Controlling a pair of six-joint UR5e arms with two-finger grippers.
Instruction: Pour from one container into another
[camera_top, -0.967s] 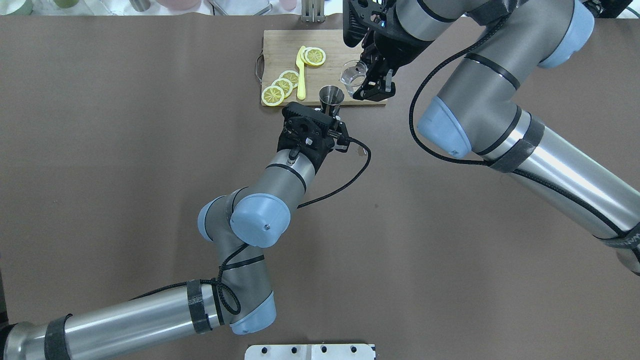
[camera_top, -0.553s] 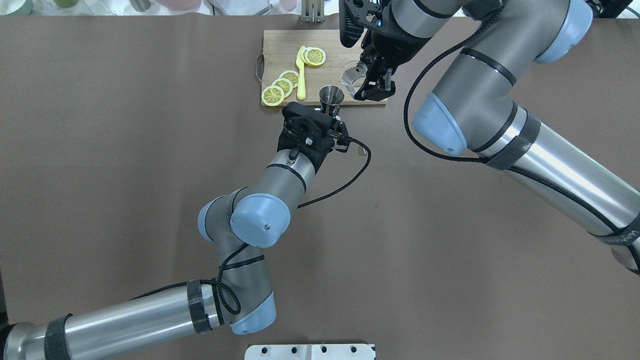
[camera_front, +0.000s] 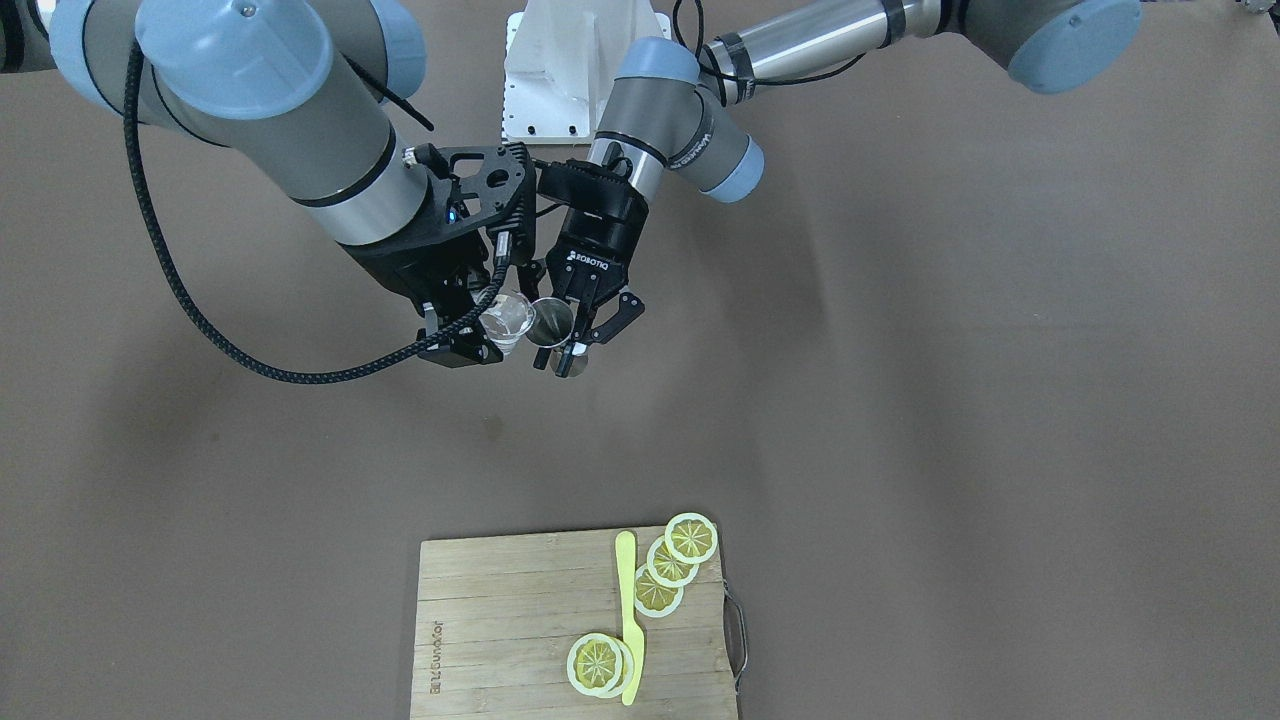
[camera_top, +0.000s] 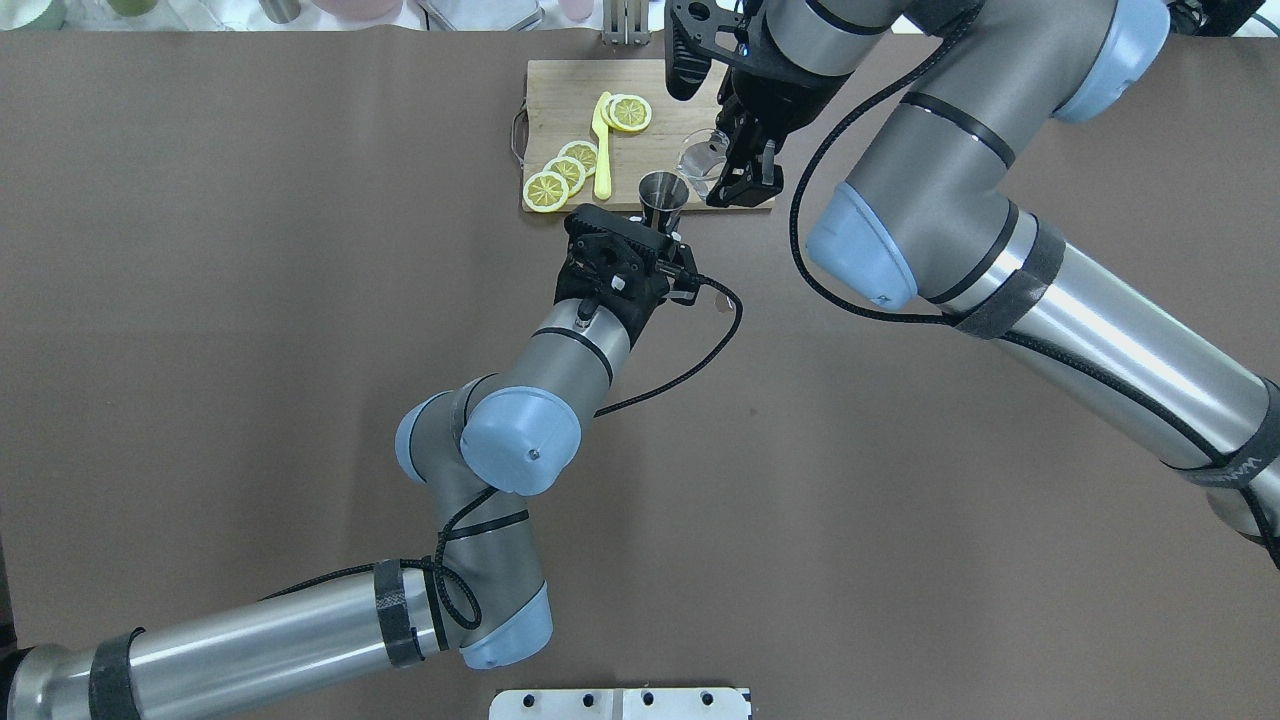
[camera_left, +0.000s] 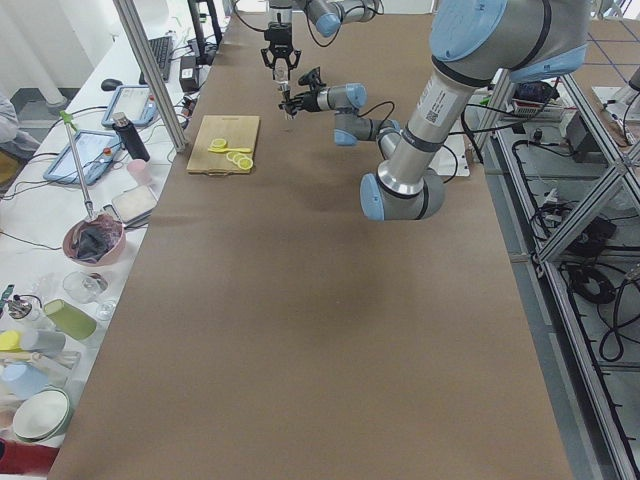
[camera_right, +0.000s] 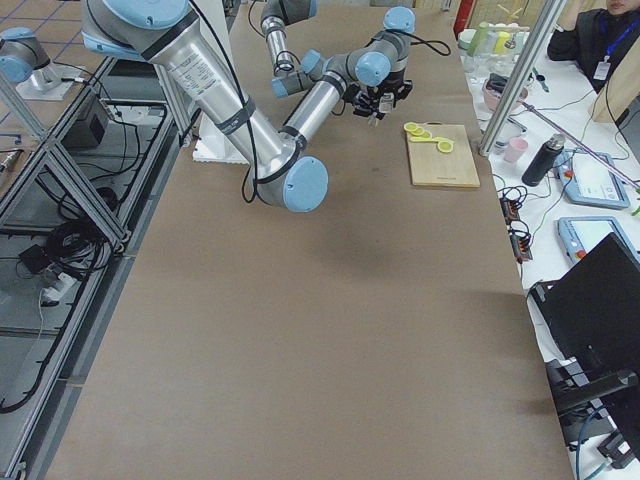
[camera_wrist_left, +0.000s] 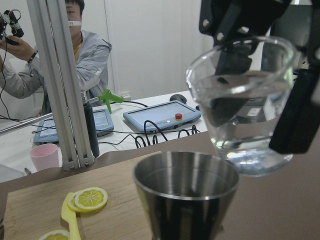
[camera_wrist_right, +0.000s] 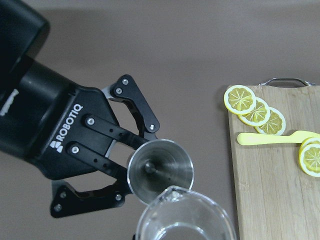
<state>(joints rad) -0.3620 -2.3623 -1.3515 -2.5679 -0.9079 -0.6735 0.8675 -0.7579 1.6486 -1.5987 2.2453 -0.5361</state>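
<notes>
The steel jigger (camera_top: 663, 190) stands upright in the air with my left gripper (camera_front: 574, 342) shut on its waist. From the right wrist view I look down into the jigger's open cup (camera_wrist_right: 160, 170), with the gripper's black fingers (camera_wrist_right: 131, 102) on either side. My right gripper (camera_top: 738, 172) is shut on the clear glass tumbler (camera_top: 703, 160), which holds clear liquid. The tumbler (camera_front: 505, 318) tilts slightly toward the jigger (camera_front: 550, 322), its rim just beside and above the jigger's rim. In the left wrist view the tumbler (camera_wrist_left: 242, 100) hangs right over the far edge of the jigger (camera_wrist_left: 186, 192).
A wooden cutting board (camera_top: 560, 95) lies just beyond the grippers, carrying lemon slices (camera_top: 565, 172) and a yellow plastic knife (camera_top: 601, 150). The white robot base plate (camera_top: 620, 703) sits at the near table edge. A person (camera_wrist_left: 75, 55) and tablets are behind the table's far side.
My right arm has shifted left, with the tumbler staying almost in place by the jigger's rim. The left arm and jigger have stayed still.
</notes>
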